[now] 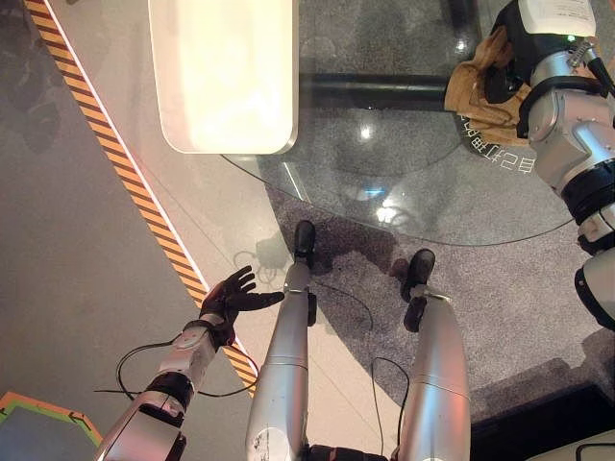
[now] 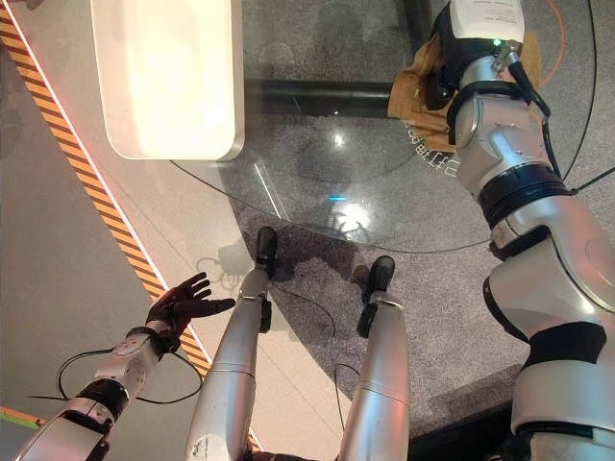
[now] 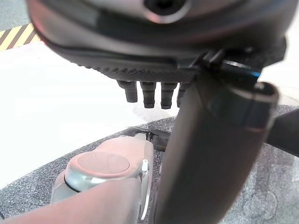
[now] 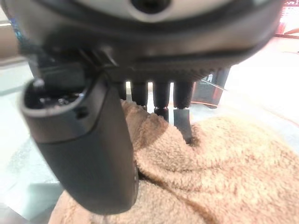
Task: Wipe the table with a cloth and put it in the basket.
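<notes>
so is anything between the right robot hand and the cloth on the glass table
Nothing visible. The right robot hand already rests on the tan cloth, which lies on the glass table; its fingers reach down onto the fabric. The left robot hand hangs open, away from the table.

You cannot see most of the tan fleecy cloth (image 1: 485, 91) from the head views: the right hand (image 2: 444, 82) and its forearm cover it. The white rounded-corner slab (image 1: 226, 72) is cut off by the top edge. The round clear glass table (image 2: 317, 192) runs out of frame at the top. In the right wrist view the fingertips (image 4: 184, 128) sink into the cloth, ends hidden.
</notes>
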